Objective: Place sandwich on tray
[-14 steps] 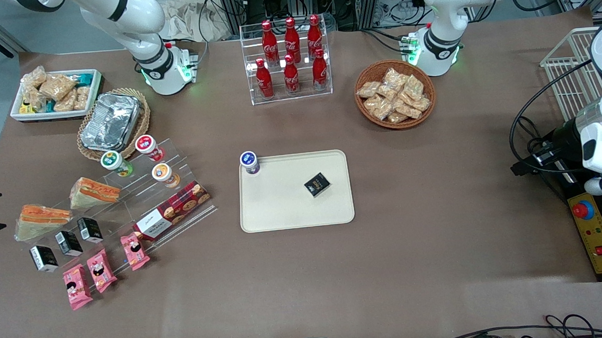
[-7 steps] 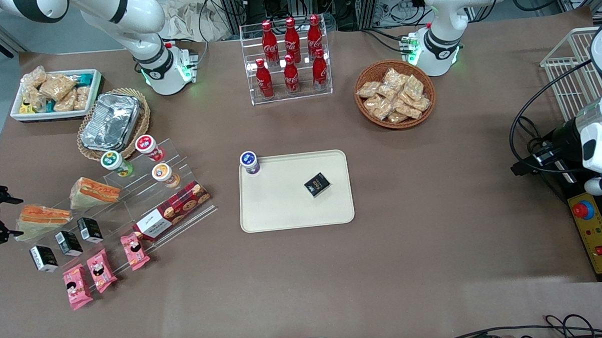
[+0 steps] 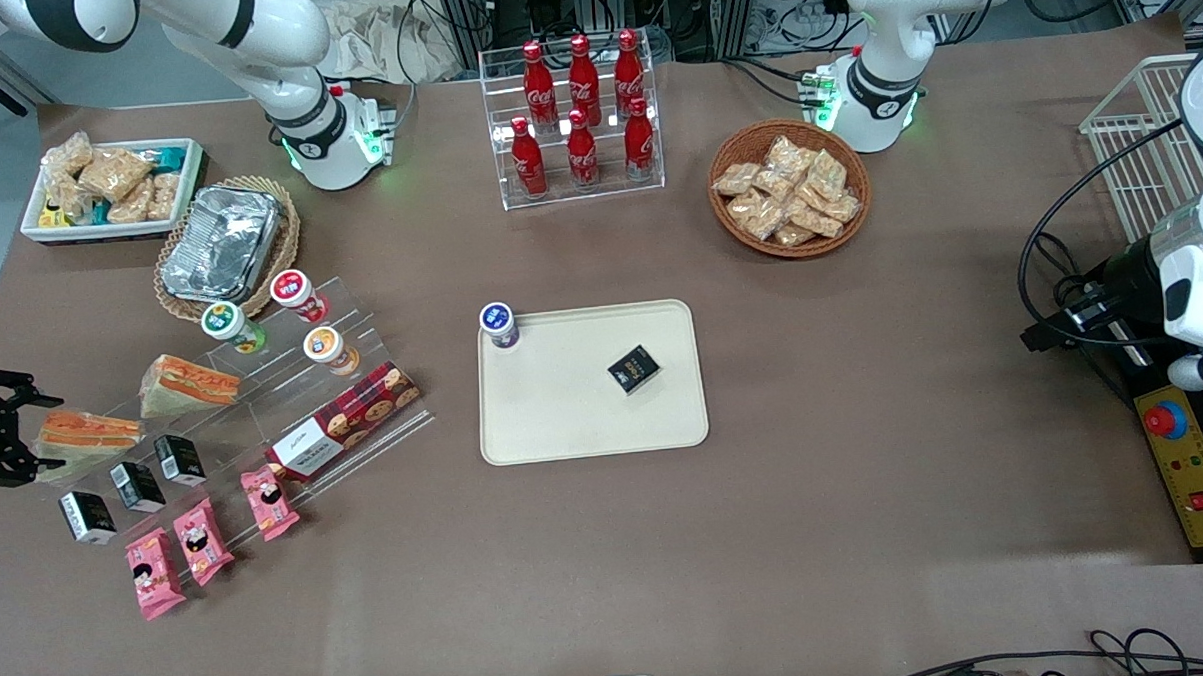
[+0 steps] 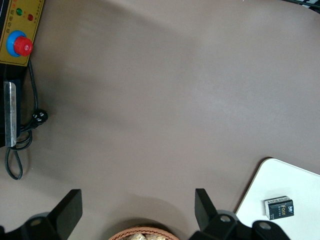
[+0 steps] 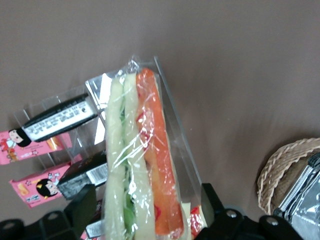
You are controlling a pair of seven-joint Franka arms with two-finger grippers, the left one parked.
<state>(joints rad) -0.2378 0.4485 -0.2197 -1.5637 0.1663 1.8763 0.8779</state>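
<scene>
Two wrapped wedge sandwiches lie on a clear tiered stand toward the working arm's end of the table. One sandwich (image 3: 90, 433) (image 5: 142, 165) is at the stand's outer end, and a second sandwich (image 3: 191, 383) lies beside it, nearer the tray. My right gripper (image 3: 37, 439) (image 5: 147, 205) is open, with its fingers either side of the outer sandwich's end and a gap at each finger. The cream tray (image 3: 564, 414) lies flat at mid-table, with a corner in the left wrist view (image 4: 295, 185).
A blue-lidded cup (image 3: 499, 325) and a small black box (image 3: 634, 368) are on the tray. The stand also holds black boxes (image 3: 137, 485), pink snack packets (image 3: 203, 540), a cookie box (image 3: 344, 420) and cups (image 3: 327, 350). A foil container (image 3: 221, 243) sits in a wicker basket.
My gripper has come in from the table's edge toward the outer sandwich. Its open fingers now straddle that sandwich's end. Nothing else has moved.
</scene>
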